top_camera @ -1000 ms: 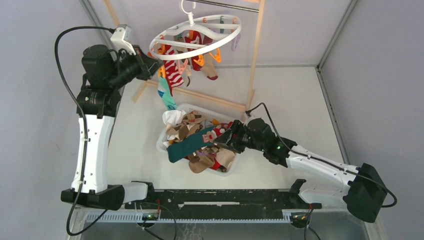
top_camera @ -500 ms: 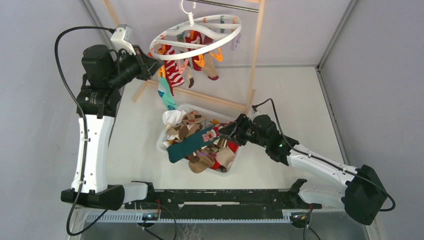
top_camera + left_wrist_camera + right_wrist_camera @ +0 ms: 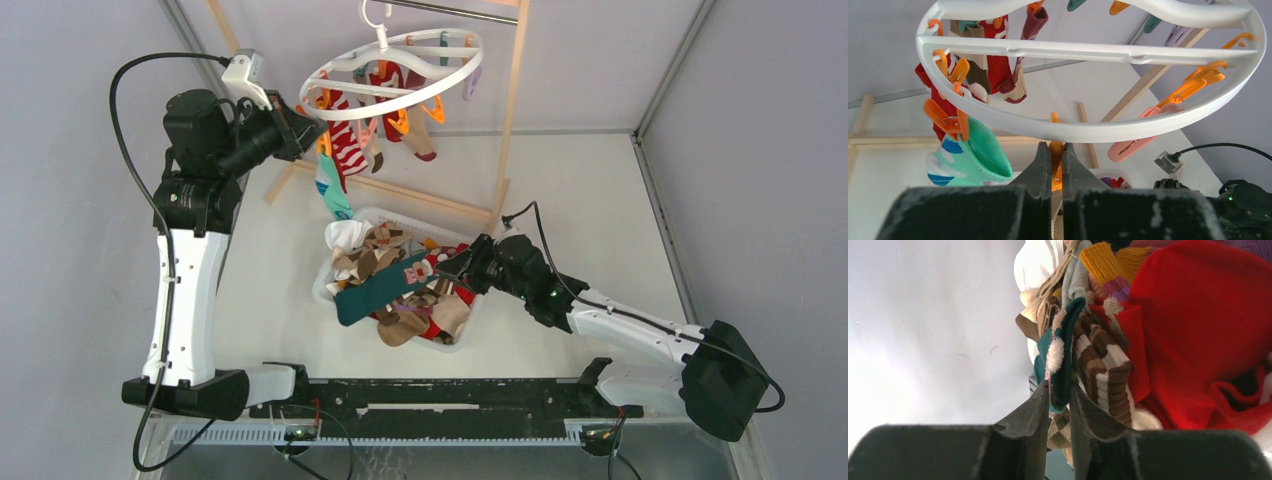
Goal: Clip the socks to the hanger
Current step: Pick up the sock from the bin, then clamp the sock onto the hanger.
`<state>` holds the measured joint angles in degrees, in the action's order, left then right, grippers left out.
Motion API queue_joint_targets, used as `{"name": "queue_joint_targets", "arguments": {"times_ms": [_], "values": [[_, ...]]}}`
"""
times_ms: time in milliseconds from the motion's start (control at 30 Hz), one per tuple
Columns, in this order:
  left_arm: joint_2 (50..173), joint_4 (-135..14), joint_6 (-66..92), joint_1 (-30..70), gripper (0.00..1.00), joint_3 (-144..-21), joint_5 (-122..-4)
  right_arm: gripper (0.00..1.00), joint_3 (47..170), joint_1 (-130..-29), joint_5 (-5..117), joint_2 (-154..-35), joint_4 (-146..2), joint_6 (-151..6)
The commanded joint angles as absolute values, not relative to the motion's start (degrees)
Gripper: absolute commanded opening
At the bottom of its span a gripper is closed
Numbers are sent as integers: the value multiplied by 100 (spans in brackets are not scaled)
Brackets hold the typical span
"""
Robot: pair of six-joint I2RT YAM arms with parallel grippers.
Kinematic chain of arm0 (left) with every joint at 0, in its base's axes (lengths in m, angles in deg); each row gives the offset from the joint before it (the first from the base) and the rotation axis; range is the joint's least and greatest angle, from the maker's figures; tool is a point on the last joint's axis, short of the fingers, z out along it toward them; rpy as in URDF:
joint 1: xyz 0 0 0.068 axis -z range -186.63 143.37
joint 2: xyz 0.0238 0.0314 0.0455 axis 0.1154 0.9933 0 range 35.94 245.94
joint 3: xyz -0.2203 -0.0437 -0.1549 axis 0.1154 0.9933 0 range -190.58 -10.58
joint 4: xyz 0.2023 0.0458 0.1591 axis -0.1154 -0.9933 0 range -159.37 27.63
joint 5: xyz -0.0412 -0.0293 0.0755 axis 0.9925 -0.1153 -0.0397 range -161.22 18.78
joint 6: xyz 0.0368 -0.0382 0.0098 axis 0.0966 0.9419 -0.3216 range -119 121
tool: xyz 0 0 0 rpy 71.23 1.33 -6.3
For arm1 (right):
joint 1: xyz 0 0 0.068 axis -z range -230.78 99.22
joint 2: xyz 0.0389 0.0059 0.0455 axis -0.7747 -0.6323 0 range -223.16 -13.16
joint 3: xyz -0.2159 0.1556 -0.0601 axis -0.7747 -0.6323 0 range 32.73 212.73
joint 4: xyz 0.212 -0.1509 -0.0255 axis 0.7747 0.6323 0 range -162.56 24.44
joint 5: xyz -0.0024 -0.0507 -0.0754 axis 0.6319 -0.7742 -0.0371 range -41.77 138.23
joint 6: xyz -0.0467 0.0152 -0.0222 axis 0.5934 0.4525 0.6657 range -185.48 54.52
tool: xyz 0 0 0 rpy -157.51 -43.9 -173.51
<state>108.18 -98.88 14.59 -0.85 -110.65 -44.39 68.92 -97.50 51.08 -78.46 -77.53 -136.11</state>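
Note:
The white ring hanger (image 3: 460,62) hangs from the wooden frame, with several socks clipped on it, among them a mint-teal one (image 3: 333,190) and a red striped one (image 3: 348,145). My left gripper (image 3: 312,125) is at the ring's near-left rim. In the left wrist view the left gripper (image 3: 1056,146) is shut on an orange peg (image 3: 1056,162) just under the ring (image 3: 1098,131). My right gripper (image 3: 447,268) is at the tub's right side. In the right wrist view the right gripper (image 3: 1059,385) is closing on the edge of a dark green sock (image 3: 1065,365), which lies across the sock pile (image 3: 375,290).
A translucent white tub (image 3: 395,215) full of loose socks stands mid-table. The pale wooden pole frame (image 3: 510,110) stands behind it, its base bar on the table. Grey walls close in on both sides. The right arm's cable loops above its wrist (image 3: 520,215).
My right gripper has shifted a little toward the far side at the tub's right edge, still on the dark green sock. The left arm and hanger have not moved.

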Motion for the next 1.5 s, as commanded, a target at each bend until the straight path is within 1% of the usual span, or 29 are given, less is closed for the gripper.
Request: {"name": "queue_joint_targets", "arguments": {"times_ms": [0,133,167,333,433,567,700,833,933,1100,1467], "values": [[10633,-9691,1559,-65,0,-10998,-4327,22,6932,-9831,4343,-7530,-8129,-13457],[10652,-9691,1589,-65,0,-11006,-4293,2,7283,-9832,4189,-7402,-7902,-12832],[10649,-9691,1600,-64,0,-10999,-4281,0,7425,-9832,4182,-7403,-7812,-12609],[10650,-9691,1657,-59,0,-11007,-4248,0,8375,-10028,4174,-7621,-7567,-11425],[10663,-9689,1769,-72,0,-11031,-4183,0,9229,-10393,4219,-7991,-7536,-10520],[10671,-9690,1960,-73,0,-11051,-4054,0,10107,-10963,4658,-8576,-7449,-9004],[10656,-9689,2043,-70,0,-11045,-4003,0,10505,-11166,5172,-8842,-7420,-7870],[10660,-9666,2157,-71,0,-10972,-3999,0,10969,-11228,5148,-9165,-7382,-7065],[10633,-9553,2270,-69,0,-10853,-4080,0,11466,-11222,4681,-9565,-7048,-6689],[10618,-9470,2311,-24,0,-10754,-4258,0,12013,-11221,4049,-10123,-7068,-6409],[10579,-9320,2273,41,0,-10514,-4377,0,12735,-11274,4217,-10669,-6860,-6153]]}}
